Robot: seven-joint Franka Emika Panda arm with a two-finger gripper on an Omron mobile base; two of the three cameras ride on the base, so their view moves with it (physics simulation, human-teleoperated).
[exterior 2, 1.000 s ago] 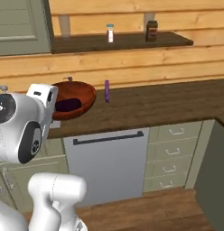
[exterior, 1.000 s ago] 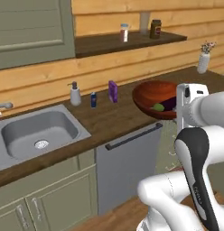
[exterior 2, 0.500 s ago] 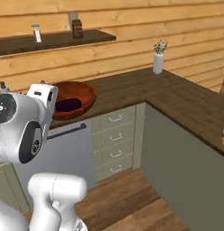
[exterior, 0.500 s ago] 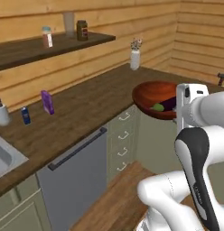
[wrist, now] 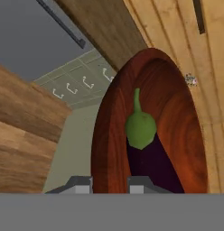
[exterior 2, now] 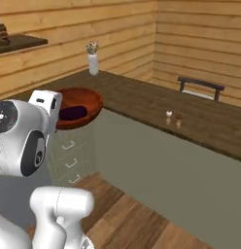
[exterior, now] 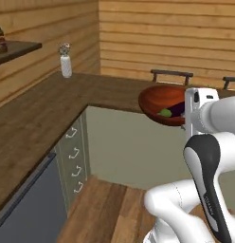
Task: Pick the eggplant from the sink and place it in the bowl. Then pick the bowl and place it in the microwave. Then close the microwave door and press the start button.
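The glossy reddish-brown bowl (exterior: 159, 100) hangs in the air in front of the arm, level with the counter top. My gripper (wrist: 109, 182) is shut on its near rim, one fingertip (wrist: 80, 184) outside the wall and the other inside. The dark purple eggplant (wrist: 147, 155) lies in the bowl (wrist: 177, 117) with its green stem end pointing away from the fingers. From the right base view the bowl (exterior 2: 83, 99) sits just past the white hand, with the eggplant (exterior 2: 74, 113) inside it.
An L-shaped wooden counter (exterior: 39, 118) wraps the corner, with drawers (exterior: 74, 152) under it. A white vase (exterior: 66, 66) stands near the wall. Two small shakers (exterior 2: 173, 118) stand on the far counter run, and a chair back (exterior 2: 200, 83) rises behind it. Wood floor lies below.
The whole scene has swung sideways as the base turned: the sink, bottles and shelf slid off to the left and the counter corner came in. The bowl with the eggplant stays in the gripper.
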